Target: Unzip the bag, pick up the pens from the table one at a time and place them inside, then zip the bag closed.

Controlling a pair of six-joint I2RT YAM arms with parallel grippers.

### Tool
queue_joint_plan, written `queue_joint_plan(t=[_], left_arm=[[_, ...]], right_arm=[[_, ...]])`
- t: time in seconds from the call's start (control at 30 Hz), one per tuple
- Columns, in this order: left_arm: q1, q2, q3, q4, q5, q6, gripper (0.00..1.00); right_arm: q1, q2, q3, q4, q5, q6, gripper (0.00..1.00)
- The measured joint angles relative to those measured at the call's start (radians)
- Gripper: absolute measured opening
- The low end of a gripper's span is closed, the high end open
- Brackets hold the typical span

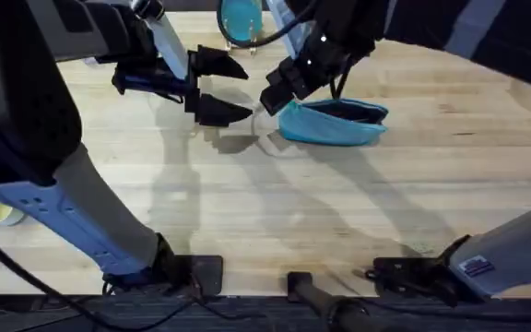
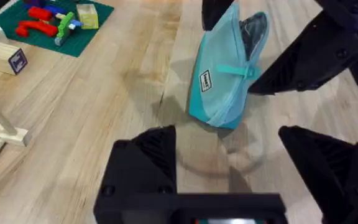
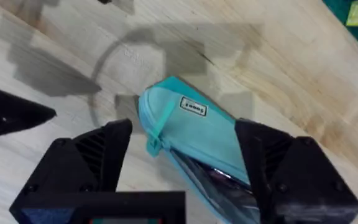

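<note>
Bag [image 1: 332,124] lies on the far middle of the table [image 1: 247,212], its mouth gaping along the top with something dark and shiny inside. In the right wrist view that looks like a pen [image 3: 219,177], though I cannot make out how many are in there. No pens lie loose on the wood nearby, so my guess is that the step in hand is zipping shut.

Right tool [image 1: 284,89] hovers just over the bag's left end, jaws spread apart, one on each side of the pouch. The pale pull tab [image 3: 155,144] hangs by that end, just in front of the fingers [image 3: 107,152].

Left tool [image 1: 219,88] sits a little to the left of the bag, close but not touching, also wide apart and holding nothing.

To do this well, one tool should pinch the fabric at the bag's end so the pouch cannot slide, while the other closes on the small tab and draws it straight along the zipper line. The tab is thin and floppy, so the grip should be squarely on it, not on the fabric beside it. A low, steady pull should keep the soft pouch from bunching or lifting.
</note>
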Motion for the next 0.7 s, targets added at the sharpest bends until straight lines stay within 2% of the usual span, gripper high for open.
queue_joint_plan(t=[0.1,0.27,0.7], left_arm=[[0.0,0.0,0.0,0.0,0.0,0.0,0.995],[0.0,0.0,0.0,0.0,-0.001,0.0,0.995],[0.0,0.0,0.0,0.0,-0.015,0.0,0.995]], right_arm=[[0.0,0.001,0.0,0.016,0.0,0.0,0.987],[0.001,0.001,0.0,0.026,0.0,0.0,0.854],[0.027,0.001,0.0,0.011,0.0,0.0,0.742]])
